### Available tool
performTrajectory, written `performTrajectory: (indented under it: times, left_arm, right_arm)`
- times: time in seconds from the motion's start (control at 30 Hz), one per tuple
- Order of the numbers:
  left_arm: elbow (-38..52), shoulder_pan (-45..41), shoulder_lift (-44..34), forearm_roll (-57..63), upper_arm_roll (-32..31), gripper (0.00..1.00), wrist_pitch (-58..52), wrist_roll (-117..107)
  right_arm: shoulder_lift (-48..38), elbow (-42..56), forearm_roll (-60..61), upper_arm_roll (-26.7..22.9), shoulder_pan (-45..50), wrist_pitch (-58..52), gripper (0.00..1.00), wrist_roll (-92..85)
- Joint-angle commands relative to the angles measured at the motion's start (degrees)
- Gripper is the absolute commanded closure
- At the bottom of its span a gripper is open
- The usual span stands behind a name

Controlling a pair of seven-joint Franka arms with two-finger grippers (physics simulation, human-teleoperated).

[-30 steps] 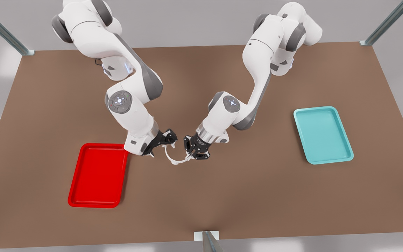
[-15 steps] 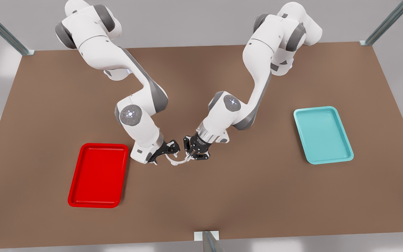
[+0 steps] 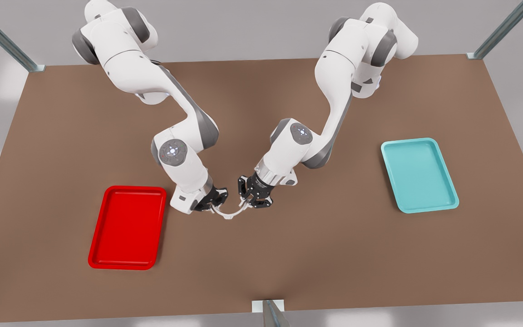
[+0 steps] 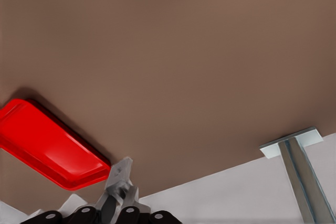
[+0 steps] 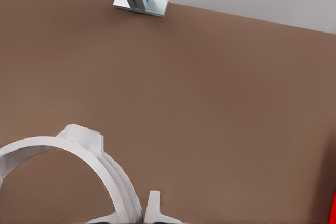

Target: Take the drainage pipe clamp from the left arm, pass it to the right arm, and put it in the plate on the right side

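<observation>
Flat brown rectangular tabletop (image 3: 261, 254). Glossy red rectangular tray (image 3: 127, 227) lies near the front view's left; teal rectangular tray (image 3: 419, 175) lies well apart, on its right.

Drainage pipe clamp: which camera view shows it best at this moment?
The right wrist view: the drainage pipe clamp appears large there, with its white arc and one flat tab clear. The front view shows it small, spanning between the right gripper and the left gripper. The left wrist view catches just one tab end.

Drainage pipe clamp (image 3: 229, 215) ends out of sight within left pincer (image 3: 247, 203) and, perhaps, right pincer (image 3: 216, 205)
</observation>
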Motion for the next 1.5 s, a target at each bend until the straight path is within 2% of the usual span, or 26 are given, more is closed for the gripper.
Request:
performTrajectory:
  times: [0.0, 0.23, 0.37, 0.43, 0.47, 0.5, 0.6, 0.67, 0.7, 0.73, 0.77, 0.8, 0.87, 0.9, 0.93, 0.97, 1.13, 1.17, 1.23, 1.27, 1.3, 1.33, 1.37, 1.47]
  left_arm:
    - [0.03, -0.09, -0.09, 0.11, 0.00, 0.00, 0.01, -35.52]
    - [0.03, 0.35, -1.23, 0.91, 0.27, 0.00, -0.78, -33.34]
    - [-0.05, 3.51, -3.33, 0.47, 0.09, 0.00, -10.09, -16.66]
    - [-0.23, 7.73, -4.74, -0.59, 0.18, 0.00, -20.28, 8.02]
    - [-0.40, 9.84, -5.01, -0.15, 0.44, 0.00, -24.24, 24.54]
    - [-0.49, 13.71, -5.80, -0.06, 0.79, 0.00, -28.55, 42.06]
    - [-0.49, 22.75, -8.69, 2.92, 2.46, 0.00, -37.33, 84.04]
    - [-0.49, 28.55, -12.82, 6.27, 2.46, 0.00, -43.32, 109.20]
    - [-2.24, 32.07, -16.68, 7.40, 1.41, 0.00, -47.53, 125.60]
    - [-7.52, 34.27, -22.84, 15.93, 0.71, 0.00, -52.20, 148.05]
    - [-12.09, 39.80, -28.46, 22.34, -5.35, 0.00, -52.55, 156.77]
    - [-15.26, 43.85, -33.92, 24.81, -8.70, 0.00, -52.47, 161.78]
    - [-15.52, 45.79, -37.53, 25.08, -8.70, 0.00, -52.64, 167.50]
    - [-15.70, 45.35, -37.27, 25.08, -8.70, 0.00, -52.38, 167.07]
    - [-15.61, 45.00, -36.65, 25.08, -8.61, 0.00, -52.64, 163.72]
    - [-15.35, 44.82, -36.03, 25.16, -8.70, 0.00, -52.73, 163.90]
    - [-14.20, 41.66, -32.78, 28.94, -8.70, 0.00, -52.82, 163.55]
    - [-14.20, 41.84, -32.78, 28.85, -8.70, 0.00, -52.82, 163.28]
    - [-14.20, 41.75, -32.69, 28.85, -8.70, 0.00, -52.82, 163.20]
    - [-14.20, 41.66, -32.25, 28.94, -8.70, 0.00, -52.73, 163.20]
    - [-14.20, 41.66, -31.73, 29.12, -8.70, 0.00, -52.64, 163.28]
    - [-14.20, 41.66, -31.73, 29.03, -8.70, 0.00, -52.55, 163.37]
    - [-14.20, 41.48, -31.73, 29.03, -8.70, 0.00, -52.46, 163.46]
    - [-14.20, 41.31, -31.81, 29.03, -8.79, 0.00, -52.73, 163.55]
  right_arm:
    - [-0.07, -0.05, -1.22, 0.02, 0.00, 0.19, 0.79, 1.56]
    - [-0.77, -1.37, -1.31, 0.02, -0.52, -0.33, 0.79, 1.30]
    - [-1.55, -5.85, -1.31, 0.37, -3.06, 2.83, 0.79, 1.21]
    - [-5.51, -12.61, -1.22, 0.63, -9.12, 3.01, 0.79, -5.27]
    - [-6.57, -15.69, -1.22, 5.09, -17.63, 3.09, 0.79, -13.27]
    - [-6.66, -18.86, -1.31, 12.67, -29.16, 4.32, 0.79, -17.24]
    - [-4.20, -20.01, -1.31, 13.11, -40.94, 5.72, 0.79, -34.36]
    - [-1.30, -19.92, -1.31, 13.02, -45.17, 7.49, 0.79, -40.27]
    - [-0.16, -19.92, -1.31, 12.85, -46.58, 7.49, 0.79, -41.33]
    - [0.37, -19.92, -1.31, 12.67, -46.93, 7.40, 0.79, -41.42]
    - [0.72, -19.92, -1.39, 12.58, -47.02, 7.31, 0.79, -41.42]
    - [0.99, -19.92, -1.39, 12.50, -47.02, 7.05, 0.79, -41.51]
    - [1.52, -19.92, -4.03, 12.50, -47.37, 6.87, 0.79, -41.33]
    - [1.96, -19.92, -4.12, 12.50, -47.63, 6.52, 0.76, -41.24]
    - [2.22, -19.92, -4.12, 12.50, -47.63, 6.08, 0.29, -40.80]
    - [2.31, -19.92, -4.12, 12.50, -47.72, 6.08, 0.00, -40.63]
    - [0.64, -17.20, -4.12, 12.58, -47.28, 4.25, 0.00, -40.63]
    - [-3.22, -12.98, -5.17, 13.20, -47.02, -3.13, 0.00, -37.03]
    - [-5.69, 4.42, -5.96, 20.22, -46.58, -26.16, 0.00, -22.62]
    - [-8.32, 7.59, -5.96, 24.01, -46.58, -31.71, 0.00, -15.67]
    - [-14.02, 7.60, -5.79, 19.39, -40.28, -32.15, 0.00, -15.05]
    - [-17.72, 5.32, -2.20, 3.93, -28.77, -34.25, 0.00, -16.02]
    - [-21.51, -0.75, -0.96, -6.92, -19.78, -34.00, 0.00, -15.84]
    - [-21.51, -0.76, 2.12, -15.54, -11.69, -35.49, 0.00, -14.96]
